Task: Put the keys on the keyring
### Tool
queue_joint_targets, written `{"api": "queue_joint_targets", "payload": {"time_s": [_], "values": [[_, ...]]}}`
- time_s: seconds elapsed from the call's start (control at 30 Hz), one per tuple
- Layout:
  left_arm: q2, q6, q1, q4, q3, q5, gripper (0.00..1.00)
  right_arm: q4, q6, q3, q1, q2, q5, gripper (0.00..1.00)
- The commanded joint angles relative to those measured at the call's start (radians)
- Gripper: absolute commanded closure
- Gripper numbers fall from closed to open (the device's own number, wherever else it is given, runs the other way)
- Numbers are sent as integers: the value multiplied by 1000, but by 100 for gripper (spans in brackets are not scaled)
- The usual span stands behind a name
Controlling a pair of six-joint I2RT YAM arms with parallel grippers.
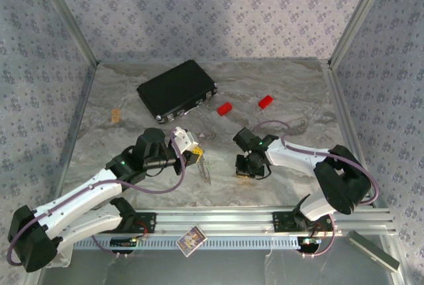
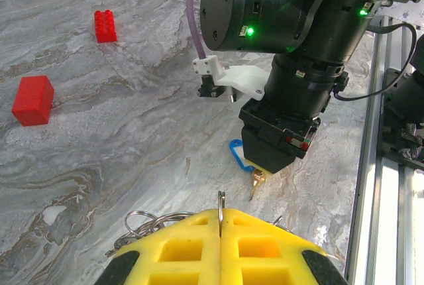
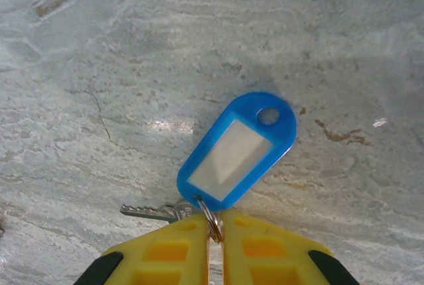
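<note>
Marble tabletop (image 1: 291, 93), patterned walls round it. Count: one black case (image 1: 177, 91), two red blocks (image 1: 224, 108), one keyring, one blue-tagged key, and my two grippers.

Both blocks lie just right of the case, apart from each other.

My left gripper (image 2: 220, 220) sits on the near side of the case, towards the arm bases. It's clamped tight on a thin wire of the keyring (image 2: 142, 222), which stands upright between the fingertips. The other loops bunch just under my left finger.

My right gripper (image 3: 215, 219) is near-side and right of the case, well apart from it, pointing down at the table. It's nipped together on the small split ring (image 3: 212, 224) of the blue-tagged key (image 3: 238, 149).

That key lies flat on the marble. Its tag stretches away from my fingertips and its metal blade sticks out to their left.

From the left wrist, the tag pokes out beneath my right gripper. The two grippers are near each other, not touching.
</note>
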Motion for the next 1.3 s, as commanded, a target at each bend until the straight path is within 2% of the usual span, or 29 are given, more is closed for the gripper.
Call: {"api": "queue_joint_targets", "payload": {"time_s": [0.0, 0.27, 1.27], "values": [[-11, 19, -2, 57, 2, 15, 100, -25, -3, 9, -4, 12, 23, 87], [-12, 20, -2, 55, 0, 14, 100, -37, -11, 23, -5, 7, 33, 89], [-9, 23, -2, 59, -1, 17, 100, -39, -30, 52, 10, 23, 41, 85]]}}
